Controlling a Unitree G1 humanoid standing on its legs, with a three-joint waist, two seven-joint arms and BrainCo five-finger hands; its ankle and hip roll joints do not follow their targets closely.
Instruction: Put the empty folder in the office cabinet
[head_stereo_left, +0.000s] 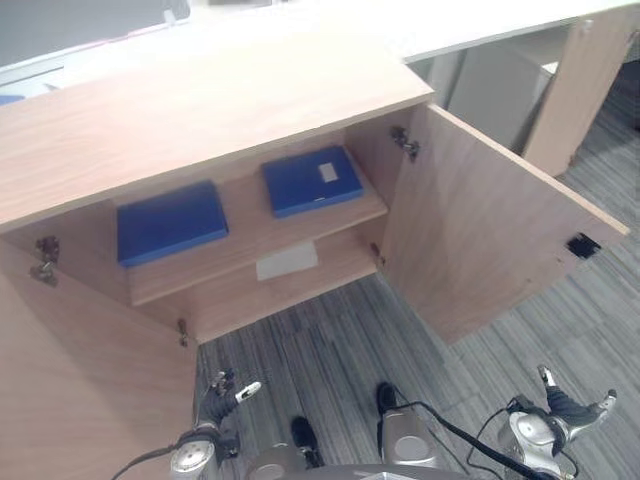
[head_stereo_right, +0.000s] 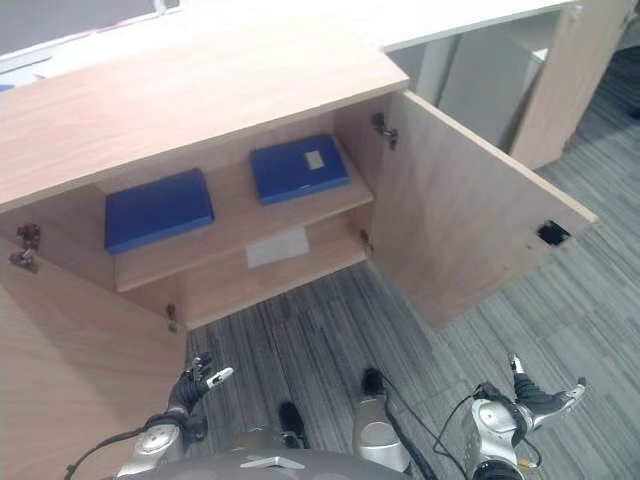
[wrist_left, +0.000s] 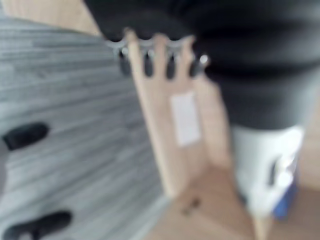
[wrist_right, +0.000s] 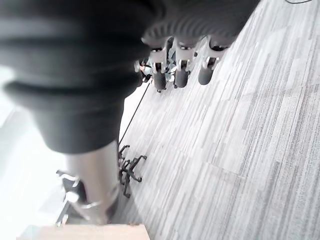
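Observation:
Two blue folders lie flat on the upper shelf (head_stereo_left: 250, 238) of the open wooden cabinet: one (head_stereo_left: 170, 222) at the left, and one with a white label (head_stereo_left: 310, 180) at the right. Both doors stand swung out, the left door (head_stereo_left: 80, 380) and the right door (head_stereo_left: 480, 230). My left hand (head_stereo_left: 222, 392) hangs low over the carpet in front of the left door, its fingers (wrist_left: 148, 62) relaxed and holding nothing. My right hand (head_stereo_left: 565, 408) is low at the right, below the right door, and its fingers (wrist_right: 181, 75) are loose and empty too.
A white sheet (head_stereo_left: 287, 261) lies on the lower shelf. Grey striped carpet (head_stereo_left: 330, 340) covers the floor in front of the cabinet. A white desk with a wooden side panel (head_stereo_left: 575, 80) stands at the back right. An office chair's base (wrist_right: 130, 170) stands behind my right hand.

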